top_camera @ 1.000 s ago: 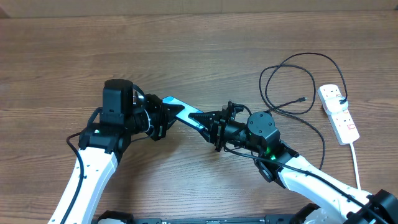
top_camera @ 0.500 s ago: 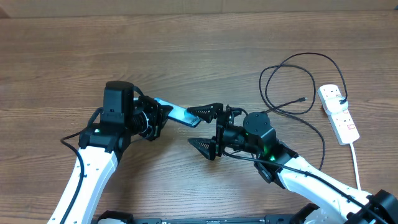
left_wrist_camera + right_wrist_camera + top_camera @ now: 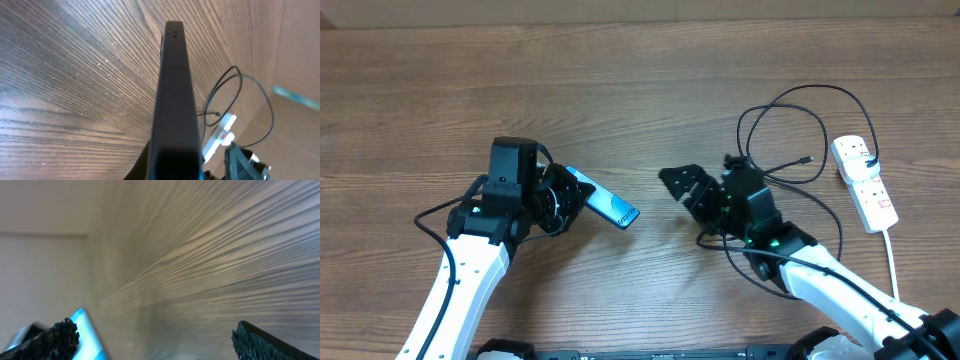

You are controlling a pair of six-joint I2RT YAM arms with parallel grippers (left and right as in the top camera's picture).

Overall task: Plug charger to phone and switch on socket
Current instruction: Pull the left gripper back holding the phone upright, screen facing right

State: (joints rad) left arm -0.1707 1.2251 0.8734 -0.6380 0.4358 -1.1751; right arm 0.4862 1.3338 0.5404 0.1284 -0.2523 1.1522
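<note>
Our right gripper [image 3: 692, 192] has released, wide and empty; left gripper [image 3: 570, 190] alone clamps the slim blue-screened phone [image 3: 612, 208]. Next, the thin black charger cable [image 3: 810, 88].

We find the phone [image 3: 607, 206] left of the middle of the surface [image 3: 640, 70]. Its far-left end sits in the left end effector [image 3: 568, 192], and its free end points right. The right end effector [image 3: 692, 195] stands just right of that free end, apart from it. Behind and right of this end effector, the charger [image 3: 790, 100] lies in loose loops on the surface. Its plug tip [image 3: 807, 158] lies inside the loops. The socket lies along the right edge, running front to back. One charger end reaches the socket's far end.
</note>
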